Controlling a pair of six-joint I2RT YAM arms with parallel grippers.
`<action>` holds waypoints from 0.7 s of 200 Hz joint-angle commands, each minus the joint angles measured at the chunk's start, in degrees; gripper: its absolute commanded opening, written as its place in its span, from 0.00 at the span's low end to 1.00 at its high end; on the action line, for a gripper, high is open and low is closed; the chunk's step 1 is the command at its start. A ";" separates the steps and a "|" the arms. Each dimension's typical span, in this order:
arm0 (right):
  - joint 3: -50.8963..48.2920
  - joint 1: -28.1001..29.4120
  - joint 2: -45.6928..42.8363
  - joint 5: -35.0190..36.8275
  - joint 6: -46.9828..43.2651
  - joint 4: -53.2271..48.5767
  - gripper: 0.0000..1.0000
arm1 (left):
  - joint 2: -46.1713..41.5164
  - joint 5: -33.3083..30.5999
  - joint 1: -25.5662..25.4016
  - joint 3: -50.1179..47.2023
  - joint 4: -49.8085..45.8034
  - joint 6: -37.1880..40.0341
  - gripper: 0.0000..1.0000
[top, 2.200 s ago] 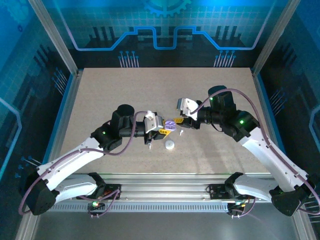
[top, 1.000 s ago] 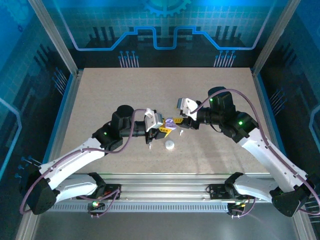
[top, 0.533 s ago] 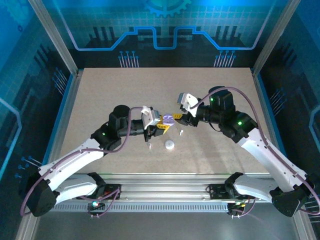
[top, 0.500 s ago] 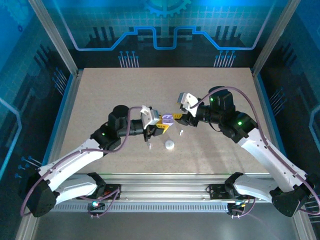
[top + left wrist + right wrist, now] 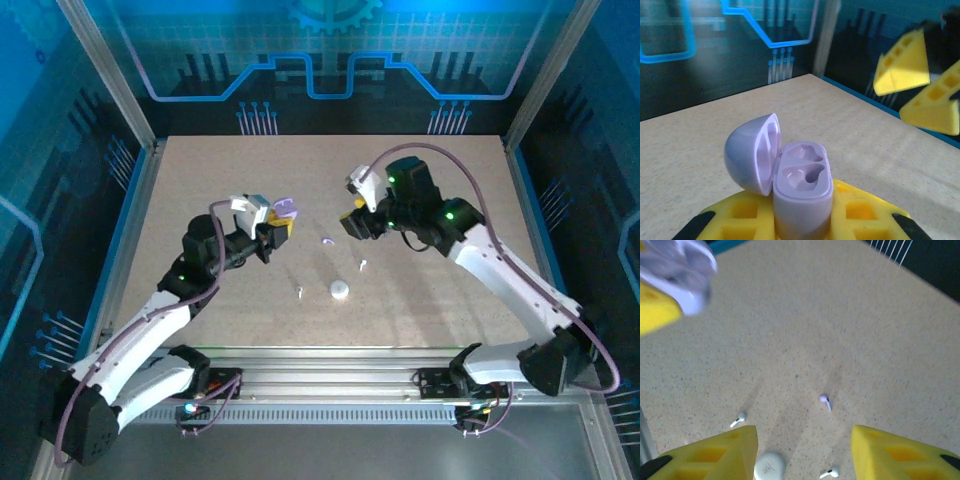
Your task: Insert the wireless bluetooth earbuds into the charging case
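Note:
My left gripper [image 5: 277, 229] is shut on the base of a pale purple charging case [image 5: 803, 186], held upright above the table with its lid [image 5: 752, 153] swung open to the left. Both wells in the case are empty. My right gripper [image 5: 805, 456] hangs open over the table's middle with nothing between its yellow fingers [image 5: 707, 454]. Below it lie three earbuds: a purple one [image 5: 825, 400] and two white stem-shaped ones [image 5: 738, 418] [image 5: 831, 472]. From above, the purple earbud [image 5: 328, 241] lies between the two grippers, and the right gripper [image 5: 351, 222] stands just right of it.
A white round puck [image 5: 340, 291] sits near the front middle of the table, between the two white earbuds [image 5: 362, 266] [image 5: 299, 293]. Bare tan tabletop [image 5: 440, 190] stretches behind and to both sides. Metal frame posts [image 5: 110, 85] edge the workspace.
The grippers met at the centre; the left has pulled left and toward the back with the open case. The right has moved back and opened wider. A purple earbud now lies on the table.

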 commanded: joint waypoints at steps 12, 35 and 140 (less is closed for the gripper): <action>4.72 0.21 6.99 -1.52 -2.23 -5.19 0.52 | -3.84 -9.08 3.06 -3.14 -1.15 -5.55 0.21; 8.27 0.14 13.95 -1.59 -5.36 -7.20 0.52 | -5.94 -13.61 4.85 -4.58 -3.14 -7.57 0.21; 37.73 1.45 46.59 1.36 -11.65 -24.60 0.43 | -9.57 -22.28 6.18 -5.53 -9.30 -6.01 0.21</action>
